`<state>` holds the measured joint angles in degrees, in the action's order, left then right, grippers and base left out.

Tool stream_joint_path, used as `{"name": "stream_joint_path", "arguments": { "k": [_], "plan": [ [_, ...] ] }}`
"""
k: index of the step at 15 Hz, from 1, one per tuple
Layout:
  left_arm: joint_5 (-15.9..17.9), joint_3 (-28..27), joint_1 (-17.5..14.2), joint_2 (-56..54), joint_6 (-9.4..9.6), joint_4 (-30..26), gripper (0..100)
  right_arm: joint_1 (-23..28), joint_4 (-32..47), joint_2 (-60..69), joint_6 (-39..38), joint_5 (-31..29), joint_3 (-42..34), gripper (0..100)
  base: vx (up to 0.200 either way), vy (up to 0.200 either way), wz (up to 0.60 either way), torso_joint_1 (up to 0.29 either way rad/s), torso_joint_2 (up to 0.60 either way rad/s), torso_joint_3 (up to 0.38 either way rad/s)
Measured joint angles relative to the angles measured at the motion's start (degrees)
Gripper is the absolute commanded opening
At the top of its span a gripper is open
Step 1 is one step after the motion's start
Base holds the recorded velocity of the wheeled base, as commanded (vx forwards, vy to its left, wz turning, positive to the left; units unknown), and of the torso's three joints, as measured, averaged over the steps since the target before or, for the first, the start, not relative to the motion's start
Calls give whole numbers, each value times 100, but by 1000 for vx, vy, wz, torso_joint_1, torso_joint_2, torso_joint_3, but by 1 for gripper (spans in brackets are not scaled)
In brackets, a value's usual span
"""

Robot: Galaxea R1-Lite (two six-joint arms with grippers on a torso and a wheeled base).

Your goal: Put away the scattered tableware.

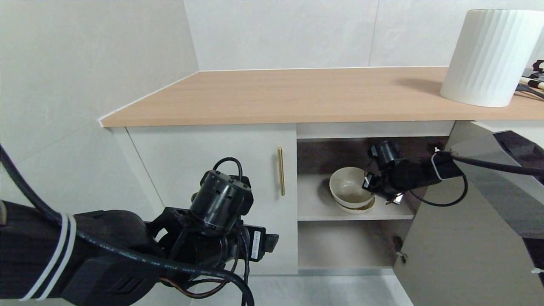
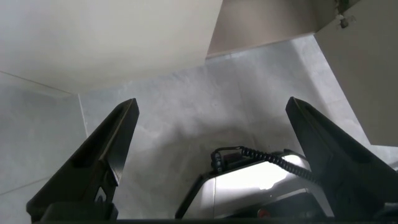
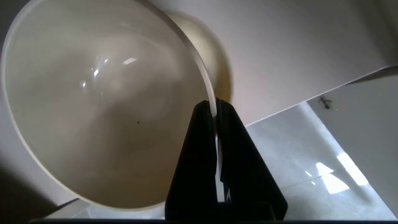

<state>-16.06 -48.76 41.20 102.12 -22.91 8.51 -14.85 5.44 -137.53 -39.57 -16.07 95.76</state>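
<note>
So here's what we've got: the right claw (image 3: 216, 118) is pinched tight on the rim of the bowl (image 1: 349, 187), one dark finger inside the rim and one outside, with the thin edge sandwiched between them. The bowl is a smooth, glossy cream one, round and fairly deep. It sits tilted on the middle shelf (image 1: 314, 204) of the open right half of the cupboard. Under it we can see the yellowish edge of what looks like a second, shallower dish (image 1: 362, 208), but we can't tell whether the bowl is resting on that or held just off it.

The left claw (image 2: 211, 109) is spread wide with nothing in it. Its two flat, black, wedge-shaped fingers are well apart, over the mottled grey floor (image 2: 186, 137). That arm hangs low at the near left, in front of the closed left door (image 1: 204, 170), which is plain matte off-white with a slim brass bar handle (image 1: 280, 171). The right door (image 1: 459, 246) is swung open toward us.

Up top is a wood-grain counter (image 1: 297, 93). At its far right stands a tall white tub (image 1: 488, 55) with vertical ribbing that narrows a bit toward the base.
</note>
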Motion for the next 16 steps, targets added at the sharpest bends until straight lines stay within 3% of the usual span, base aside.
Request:
{"name": "stream_joint_path", "arguments": {
  "k": [13,14,16],
  "plan": [
    [-1,-2,2,-2,0,0,100,29,-7,-133,2,-60,82,0,0,0,0,0,0,0],
    [-1,-2,2,-2,0,0,100,33,-9,-139,2,-65,85,100,0,0,0,0,0,0],
    [-1,-2,2,-2,0,0,100,29,-9,-158,0,-62,94,100,0,0,0,0,0,0]
  ]
}}
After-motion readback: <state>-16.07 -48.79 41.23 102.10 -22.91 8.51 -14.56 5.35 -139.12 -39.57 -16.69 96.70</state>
